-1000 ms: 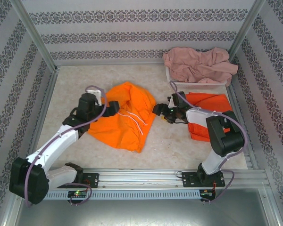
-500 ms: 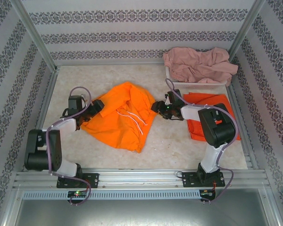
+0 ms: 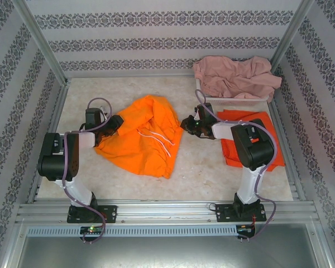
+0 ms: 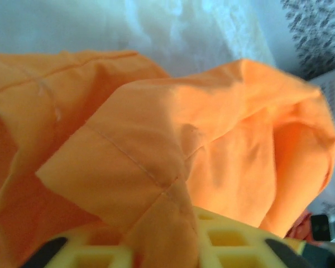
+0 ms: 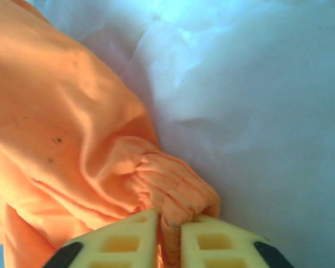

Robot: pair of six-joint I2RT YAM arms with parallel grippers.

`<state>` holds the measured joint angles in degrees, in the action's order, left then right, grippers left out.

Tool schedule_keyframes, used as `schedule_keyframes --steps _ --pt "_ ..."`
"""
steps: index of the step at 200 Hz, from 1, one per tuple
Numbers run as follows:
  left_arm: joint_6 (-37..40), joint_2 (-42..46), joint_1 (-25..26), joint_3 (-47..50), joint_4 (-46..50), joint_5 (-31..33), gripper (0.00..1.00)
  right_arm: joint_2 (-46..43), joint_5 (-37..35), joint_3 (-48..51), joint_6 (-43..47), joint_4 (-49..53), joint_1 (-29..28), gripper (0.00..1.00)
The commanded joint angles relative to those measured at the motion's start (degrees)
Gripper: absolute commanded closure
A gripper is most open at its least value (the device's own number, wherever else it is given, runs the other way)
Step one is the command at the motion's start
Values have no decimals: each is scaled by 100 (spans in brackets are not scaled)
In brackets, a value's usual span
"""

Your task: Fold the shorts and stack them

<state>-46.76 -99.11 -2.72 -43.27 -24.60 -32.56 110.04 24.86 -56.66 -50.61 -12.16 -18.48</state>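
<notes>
Crumpled orange shorts (image 3: 142, 139) sprawl mid-table (image 3: 201, 173), with bare surface open toward the near edge; pink shorts (image 3: 234, 77) heap over the white basket (image 3: 234, 99) at the far right corner, folded orange shorts (image 3: 251, 118) just before it. The wrist views show what overhead cannot: the left gripper (image 4: 167, 223) pinching a stitched fold (image 4: 134, 162) at the garment's left, the right gripper (image 5: 168, 220) nipping its gathered waistband (image 5: 173, 192).

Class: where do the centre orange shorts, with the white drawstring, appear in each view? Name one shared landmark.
Top external: orange shorts, centre-left.
Left wrist: orange shorts across middle and bottom.
Right wrist: orange shorts, left half; waistband in right hand.
Shared landmark: pale table.
</notes>
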Motion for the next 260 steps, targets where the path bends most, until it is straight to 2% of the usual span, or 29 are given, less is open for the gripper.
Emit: schedule_keyframes --steps 1,9,21,72,123,168,202,260 --pt "132 -11 -78 -236 -170 -89 89 116 -10 -179 7 -248 76 96" --pt "218 98 -114 -294 -52 -70 94 77 16 -179 16 -300 91 100" --pt "398 355 -179 -396 238 -7 100 -56 36 -157 51 -339 146 100" --pt "1601 1830 -359 -1287 2124 784 100 -1334 -109 35 560 -366 248 100" --pt "2334 2830 -475 -2284 3096 1175 100 -2839 22 -4 919 -260 170 100" --pt "2529 3298 -587 -3043 3333 981 100 -4090 -116 -227 1470 138 -156 100" --pt "2696 3558 -632 -3569 3409 954 100 -4922 -469 -505 1942 390 -623 100" --pt "3055 3320 -695 -5414 4170 1244 100 -5110 -637 -1677 2393 722 -1413 100"
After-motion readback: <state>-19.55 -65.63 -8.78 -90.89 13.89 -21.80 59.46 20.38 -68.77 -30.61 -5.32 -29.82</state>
